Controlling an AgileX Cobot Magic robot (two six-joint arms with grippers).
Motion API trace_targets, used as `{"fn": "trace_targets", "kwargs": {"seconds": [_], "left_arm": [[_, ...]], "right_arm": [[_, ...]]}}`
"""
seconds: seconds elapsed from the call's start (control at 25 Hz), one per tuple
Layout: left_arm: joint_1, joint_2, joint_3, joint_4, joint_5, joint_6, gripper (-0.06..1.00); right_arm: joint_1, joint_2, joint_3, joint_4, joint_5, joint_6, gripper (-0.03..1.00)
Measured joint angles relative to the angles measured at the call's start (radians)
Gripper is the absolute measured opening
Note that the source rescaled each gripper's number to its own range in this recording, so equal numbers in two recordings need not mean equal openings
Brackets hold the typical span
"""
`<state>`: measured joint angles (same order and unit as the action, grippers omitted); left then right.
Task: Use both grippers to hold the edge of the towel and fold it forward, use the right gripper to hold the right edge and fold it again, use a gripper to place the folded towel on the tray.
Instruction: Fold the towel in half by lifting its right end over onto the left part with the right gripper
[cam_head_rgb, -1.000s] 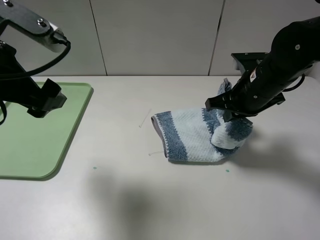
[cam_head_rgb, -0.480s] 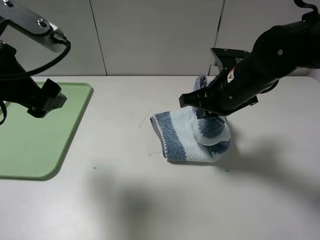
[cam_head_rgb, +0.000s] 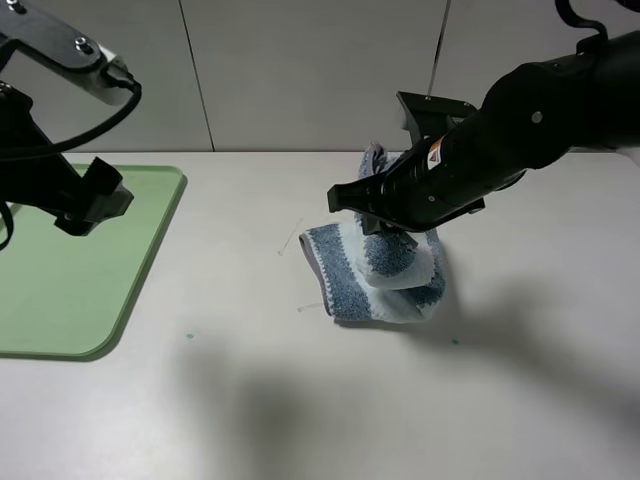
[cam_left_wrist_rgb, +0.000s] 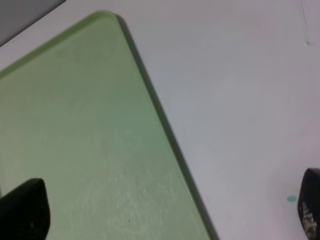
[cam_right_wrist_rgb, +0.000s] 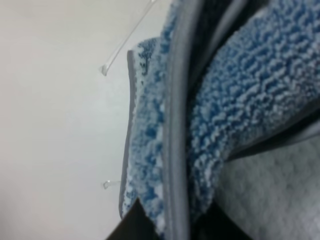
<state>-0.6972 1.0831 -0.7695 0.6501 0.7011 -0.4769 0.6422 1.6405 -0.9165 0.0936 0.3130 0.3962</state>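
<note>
- The towel (cam_head_rgb: 345, 278), striped blue and white, lies on the bench (cam_head_rgb: 300, 400) a little right of the middle, well apart from the tray (cam_head_rgb: 60, 290).
- Its lower layer rests flat on the bench. The end nearest the tray shows a blue stripe bordered by a thin grey hem.
- The right part of the towel is lifted off the bench and curls over the flat layer, its fold hanging rounded beneath the right arm.
- The right tool (cam_right_wrist_rgb: 172, 226) is closed on the towel. In the right wrist view the grey side hem (cam_right_wrist_rgb: 177, 125) runs straight down between its two dark tips, with blue terry loops bunched on either side.
- From the high camera the right arm reaches across over the towel and hides the pinch point itself.
- The left tool (cam_left_wrist_rgb: 166, 209) is open and holds nothing. Its two dark fingertips sit wide apart at opposite sides of the left wrist view.
- The left tool hangs above the tray's right rim, with green tray under one tip and pale bench under the other.
- The tray lies flat at the left of the bench, with nothing resting on the part in view.
- Two thin clear strands (cam_head_rgb: 290, 238) lie on the bench just beside the towel's hemmed end.
- A small teal speck (cam_left_wrist_rgb: 291, 199) marks the bench near the tray.
</note>
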Motion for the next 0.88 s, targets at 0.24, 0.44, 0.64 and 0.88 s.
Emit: {"fn": "trace_targets", "kwargs": {"seconds": [0.24,0.44,0.64,0.88], "left_arm": [[0.0,0.0,0.0,0.0,0.0,0.0,1.0],[0.0,0.0,0.0,0.0,0.0,0.0,1.0],[0.0,0.0,0.0,0.0,0.0,0.0,1.0],[0.0,0.0,0.0,0.0,0.0,0.0,1.0]], "right_arm": [[0.018,0.04,0.001,0.004,-0.034,0.003,0.08],[0.023,0.067,0.001,0.005,-0.084,0.003,0.08],[0.023,0.073,0.001,0.005,-0.094,0.004,0.08],[0.023,0.073,0.009,0.006,-0.097,0.004,0.08]]}}
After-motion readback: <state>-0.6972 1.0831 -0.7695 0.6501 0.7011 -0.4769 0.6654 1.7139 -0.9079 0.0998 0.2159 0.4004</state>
